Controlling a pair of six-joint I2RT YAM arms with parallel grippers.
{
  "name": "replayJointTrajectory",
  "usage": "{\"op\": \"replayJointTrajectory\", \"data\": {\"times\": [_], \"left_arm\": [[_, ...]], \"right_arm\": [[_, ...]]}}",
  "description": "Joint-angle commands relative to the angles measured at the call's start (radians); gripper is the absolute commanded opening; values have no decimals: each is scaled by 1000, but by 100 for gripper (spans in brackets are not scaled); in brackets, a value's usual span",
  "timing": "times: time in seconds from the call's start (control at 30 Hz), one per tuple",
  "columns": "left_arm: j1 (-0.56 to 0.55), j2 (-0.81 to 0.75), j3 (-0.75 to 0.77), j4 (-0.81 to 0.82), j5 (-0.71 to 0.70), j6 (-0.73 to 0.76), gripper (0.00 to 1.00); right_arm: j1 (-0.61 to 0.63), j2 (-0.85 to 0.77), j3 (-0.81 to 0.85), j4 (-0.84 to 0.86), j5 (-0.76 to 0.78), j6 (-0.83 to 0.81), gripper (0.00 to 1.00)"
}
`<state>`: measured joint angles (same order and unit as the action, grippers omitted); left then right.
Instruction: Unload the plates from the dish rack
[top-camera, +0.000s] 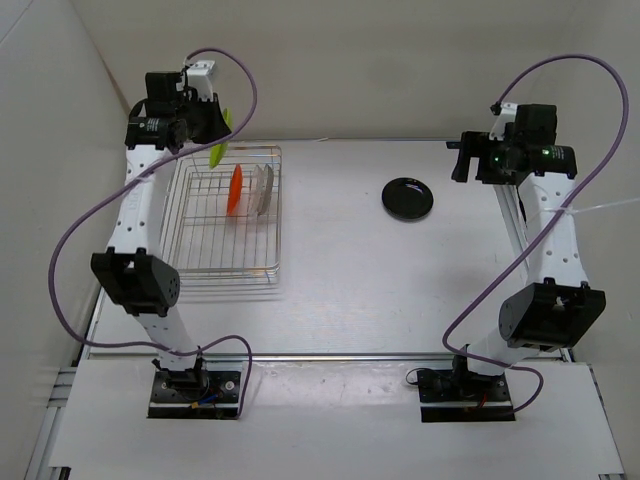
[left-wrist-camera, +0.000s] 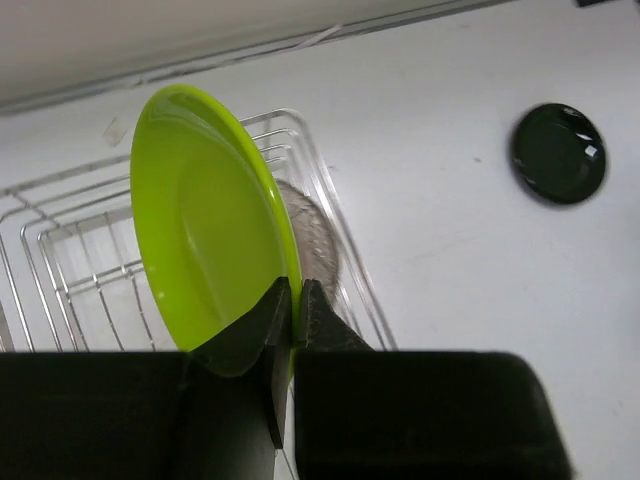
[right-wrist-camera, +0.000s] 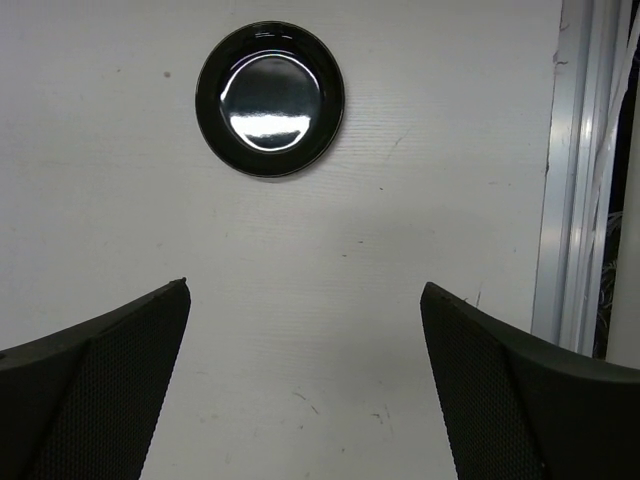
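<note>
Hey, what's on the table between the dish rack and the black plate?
Nothing. In the top view, the stretch of table between the rack and the black plate is bare.

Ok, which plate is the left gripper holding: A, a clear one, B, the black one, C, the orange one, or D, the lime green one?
D: the left gripper is shut on the rim of the lime green plate, while the black plate lies flat on the table and the orange plate stands in the dish rack.
</note>
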<state>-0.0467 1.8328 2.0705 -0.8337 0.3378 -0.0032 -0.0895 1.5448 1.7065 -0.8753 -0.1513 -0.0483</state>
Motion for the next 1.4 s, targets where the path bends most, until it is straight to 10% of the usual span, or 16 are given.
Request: {"op": "replayJointTrajectory", "data": {"times": [0.0,0.27,0.43,0.67,1.0,1.1,1.23,1.37], "left_arm": [[-79,-148,-10,-32,75,92,11],[-604,-245,-84,22,-644,540,11],[-870,-362,-604,547,-1061,1120,11],[-1102,-461,-952,887,-1054,1534,11],[-1248,-362,-862,932,-1042,1497,11],[-1269,-349,-850,958,-1031,1519,11],[-1269,-327,-840,975,-1031,1528,11],[-1269,-317,-840,975,-1031,1519,11]], "right_arm": [[0,-11,70,-11,32,-2,100],[-33,29,258,-210,-377,-45,100],[8,51,282,-234,-494,-81,100],[86,32,272,-234,-614,-117,100],[258,32,210,-245,-559,-168,97],[258,32,197,-235,-559,-168,87],[258,41,206,-235,-559,-159,32],[258,12,206,-235,-577,-159,1]]}}
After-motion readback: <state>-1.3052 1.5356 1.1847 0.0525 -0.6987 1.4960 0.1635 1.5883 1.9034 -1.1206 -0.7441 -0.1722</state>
